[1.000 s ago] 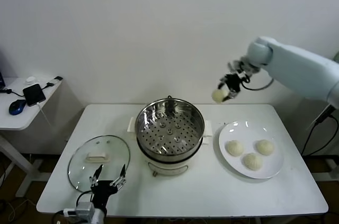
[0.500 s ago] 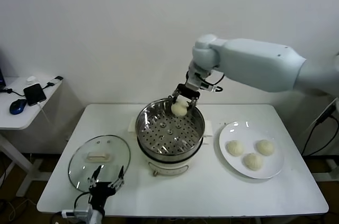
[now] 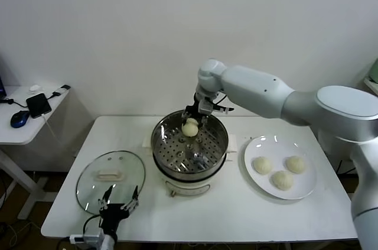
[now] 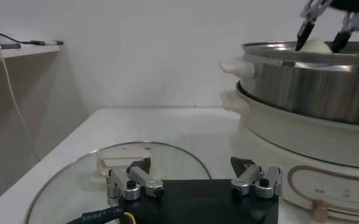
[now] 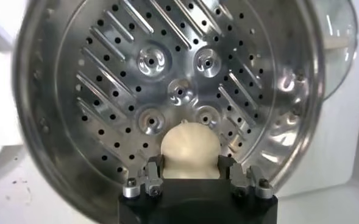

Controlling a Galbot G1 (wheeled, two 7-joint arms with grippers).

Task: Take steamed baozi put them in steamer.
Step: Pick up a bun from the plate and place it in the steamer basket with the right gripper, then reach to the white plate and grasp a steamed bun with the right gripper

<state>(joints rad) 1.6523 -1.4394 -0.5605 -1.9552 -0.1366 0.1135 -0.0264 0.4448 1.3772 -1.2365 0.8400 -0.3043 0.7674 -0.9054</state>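
My right gripper (image 3: 191, 125) is shut on a pale cream baozi (image 3: 190, 129) and holds it inside the rim of the steel steamer (image 3: 214, 158), over the far part of its perforated tray. In the right wrist view the baozi (image 5: 189, 149) sits between the fingers above the tray (image 5: 130, 79). Three more baozi (image 3: 261, 165) (image 3: 295, 164) (image 3: 282, 179) lie on the white plate (image 3: 307, 188) at the right. My left gripper (image 3: 120, 201) is open and empty at the table's front left, over the glass lid's near edge.
The round glass lid (image 3: 94, 176) with a white handle lies left of the steamer. A side table (image 3: 23, 132) with a phone and a mouse stands at the far left. The wall is close behind the steamer.
My right arm has carried the baozi from above the plate leftward and down into the steamer. The left arm has not moved.
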